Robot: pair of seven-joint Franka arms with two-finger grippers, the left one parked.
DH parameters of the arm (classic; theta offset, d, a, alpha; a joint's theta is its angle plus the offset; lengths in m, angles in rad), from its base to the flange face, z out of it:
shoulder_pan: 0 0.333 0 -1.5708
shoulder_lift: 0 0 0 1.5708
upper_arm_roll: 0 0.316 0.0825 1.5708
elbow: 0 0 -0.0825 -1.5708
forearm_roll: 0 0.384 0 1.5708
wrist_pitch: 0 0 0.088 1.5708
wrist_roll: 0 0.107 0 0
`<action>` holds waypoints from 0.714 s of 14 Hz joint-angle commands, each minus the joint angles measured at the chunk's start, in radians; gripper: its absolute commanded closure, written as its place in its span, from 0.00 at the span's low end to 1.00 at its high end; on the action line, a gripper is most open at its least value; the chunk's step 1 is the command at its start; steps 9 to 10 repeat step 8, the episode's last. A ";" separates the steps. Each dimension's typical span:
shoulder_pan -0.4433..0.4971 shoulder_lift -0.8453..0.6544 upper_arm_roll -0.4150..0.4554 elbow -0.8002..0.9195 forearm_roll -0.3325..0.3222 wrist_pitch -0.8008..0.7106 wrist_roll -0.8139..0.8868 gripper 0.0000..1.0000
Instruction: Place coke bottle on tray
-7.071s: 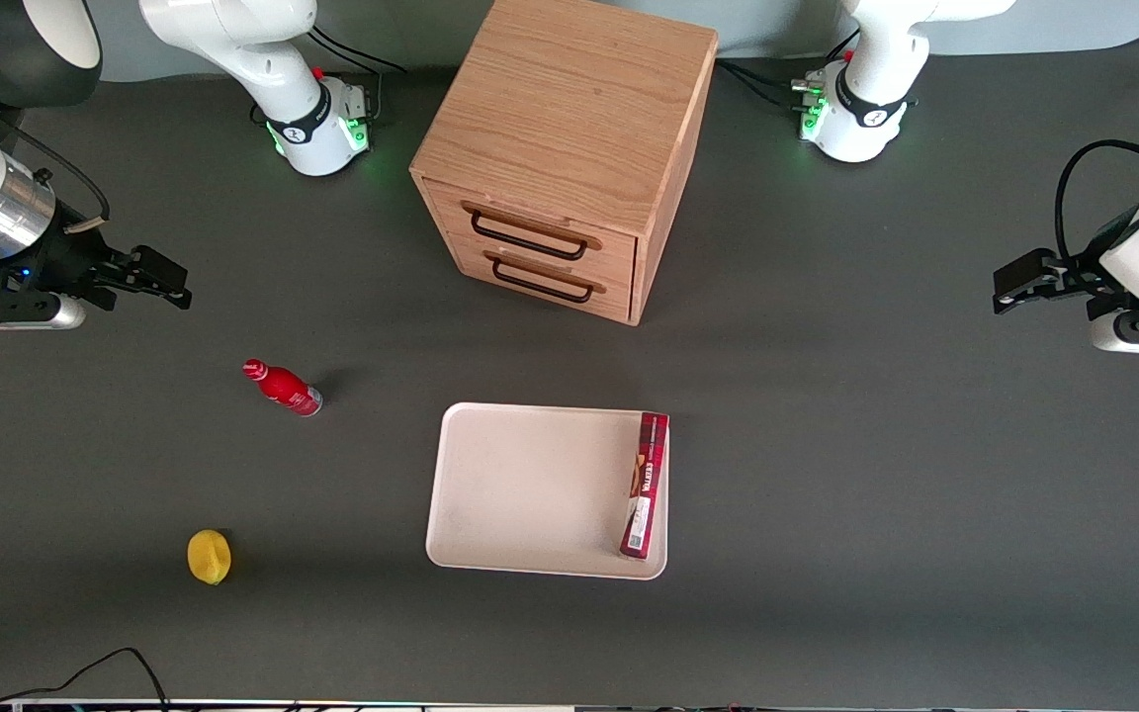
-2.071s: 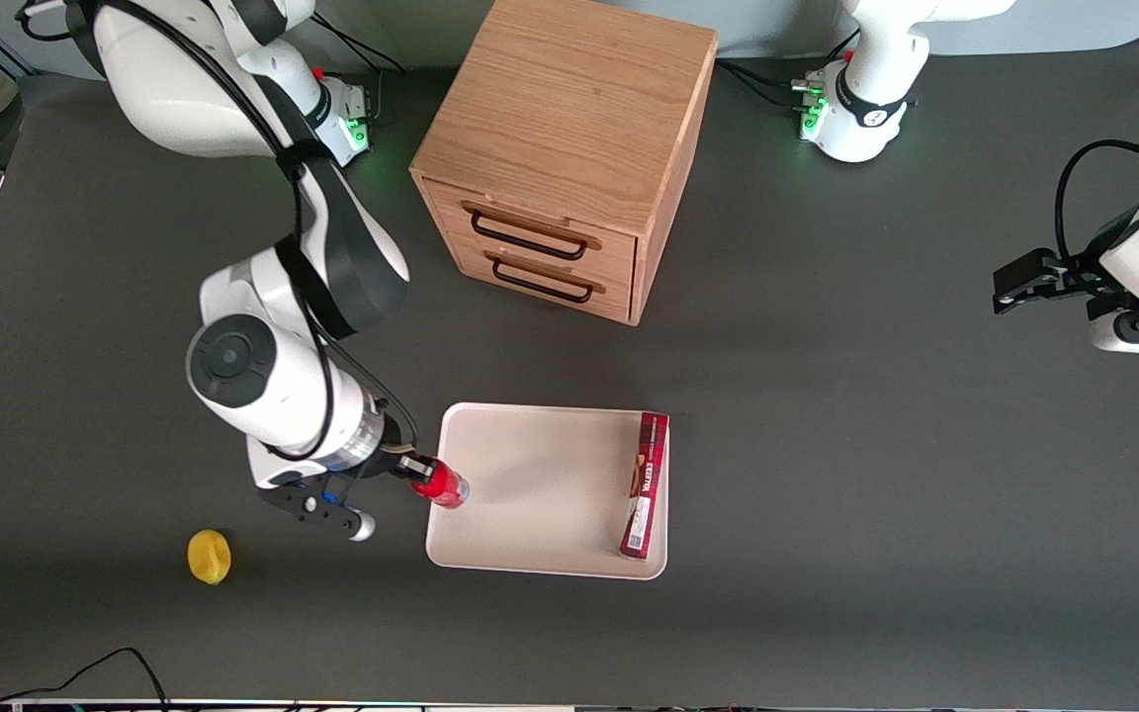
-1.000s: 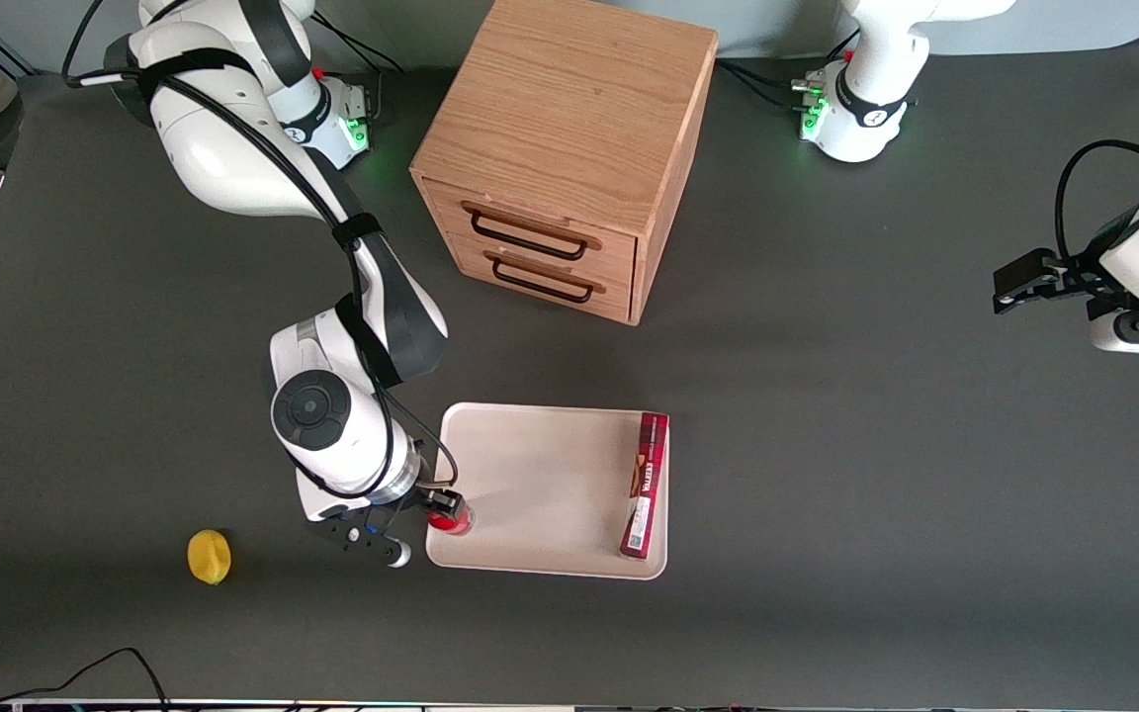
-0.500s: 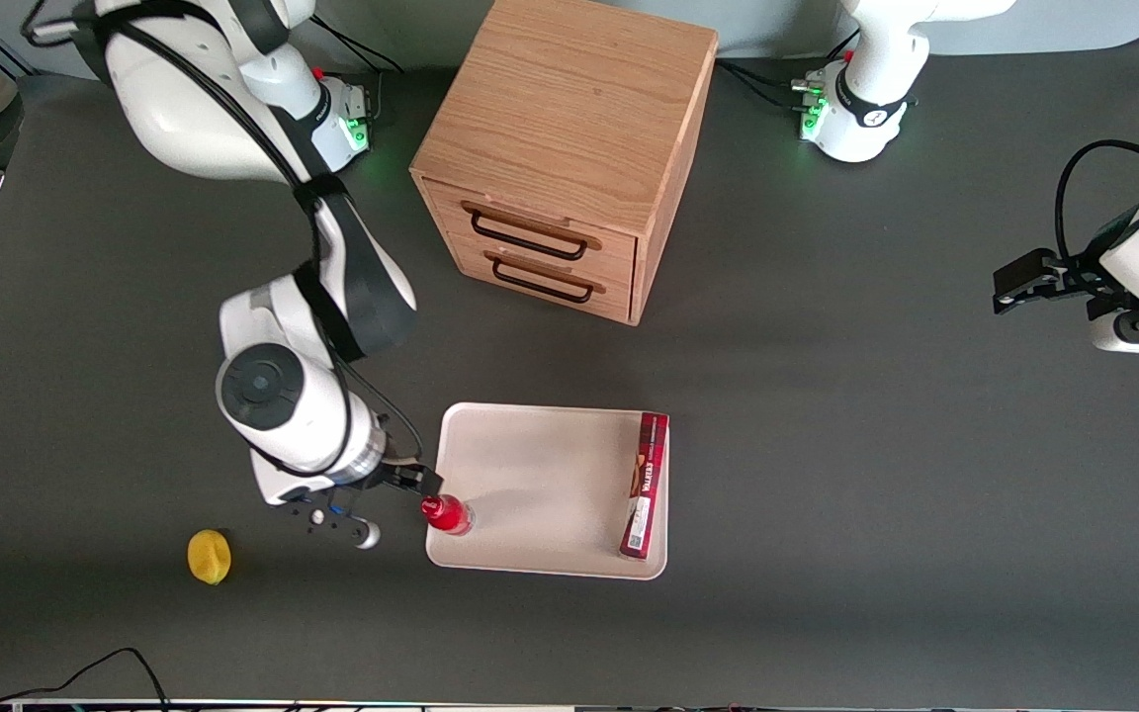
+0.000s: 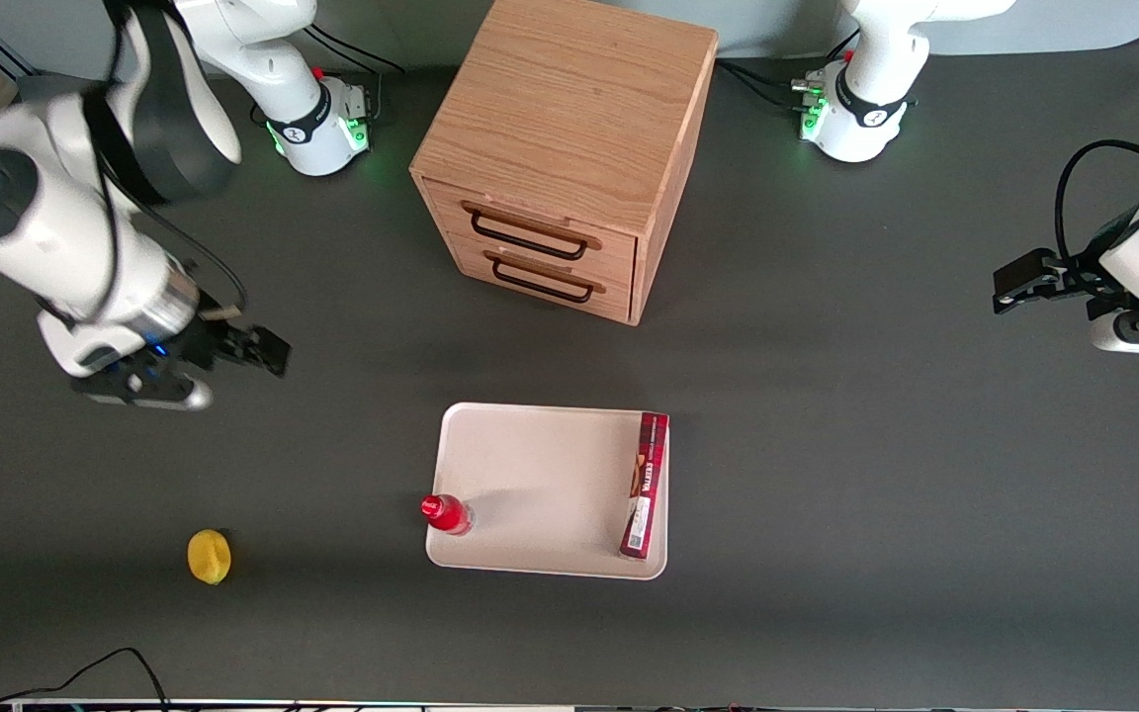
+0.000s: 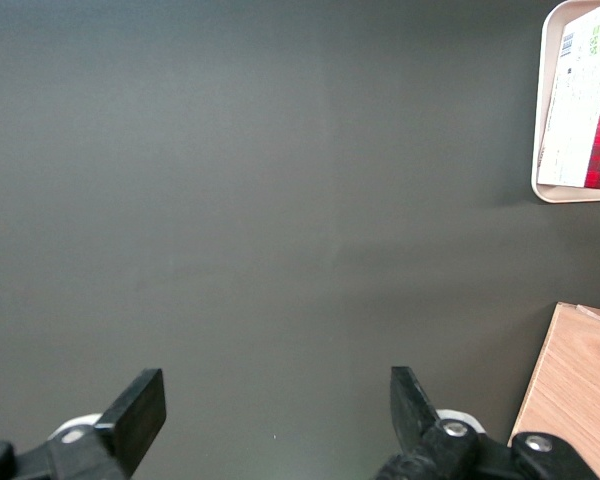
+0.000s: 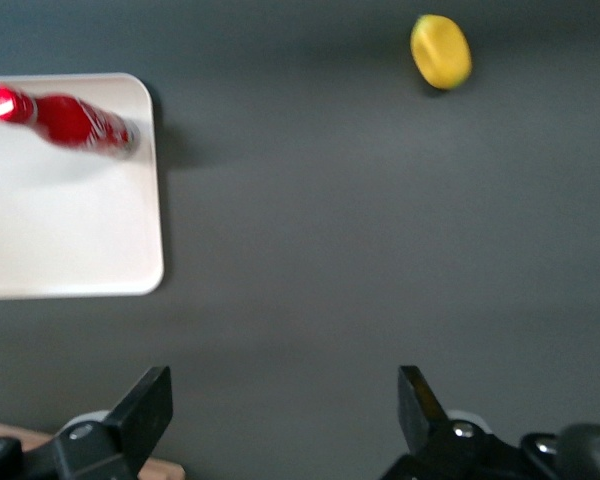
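The small red coke bottle (image 5: 447, 514) stands upright on the cream-white tray (image 5: 530, 485), in the tray's corner nearest the front camera at the working arm's end. It also shows in the right wrist view (image 7: 68, 120), on the tray (image 7: 70, 230). My right gripper (image 5: 258, 348) is open and empty. It hangs high above the bare table, well away from the tray toward the working arm's end and farther from the front camera than the bottle. In the right wrist view the gripper (image 7: 285, 410) has only grey table between its fingers.
A long flat dark-red box (image 5: 645, 485) lies on the tray's edge toward the parked arm. A wooden drawer cabinet (image 5: 565, 148) stands farther from the camera than the tray. A yellow lemon (image 5: 209, 556) lies near the front edge, also in the right wrist view (image 7: 441, 50).
My gripper let go of the bottle, which stays standing on the tray. The gripper then pulled up and away toward the working arm's end of the table.
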 commanded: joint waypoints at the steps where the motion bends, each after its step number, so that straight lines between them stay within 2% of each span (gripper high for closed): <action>1: -0.068 -0.197 0.010 -0.125 0.014 -0.077 -0.159 0.00; 2: -0.089 -0.217 0.002 -0.112 0.053 -0.091 -0.183 0.00; 6: -0.128 -0.193 -0.002 0.007 0.063 -0.214 -0.247 0.00; 10: -0.133 -0.189 -0.012 0.026 0.063 -0.234 -0.249 0.00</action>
